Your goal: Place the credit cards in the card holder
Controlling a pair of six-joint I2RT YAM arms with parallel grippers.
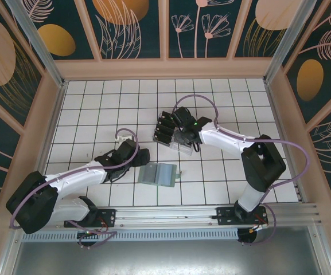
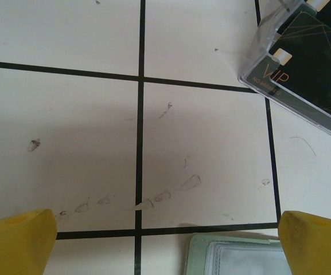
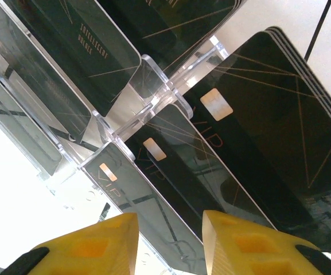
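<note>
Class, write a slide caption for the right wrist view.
Right gripper poised over black VIP cards in a clear slotted rack.

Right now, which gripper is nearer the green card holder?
Left. The left gripper sits just beside the card holder, on its left; the right gripper is farther back, at the clear rack.

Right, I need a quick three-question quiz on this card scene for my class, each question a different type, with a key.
1. True or false: the left gripper is open and empty.
2. Which gripper is at the clear rack of credit cards? A left gripper, B right gripper, C neither.
3. Fill in: the card holder is ___ in colour.
Key: 1 true; 2 B; 3 green.
</note>
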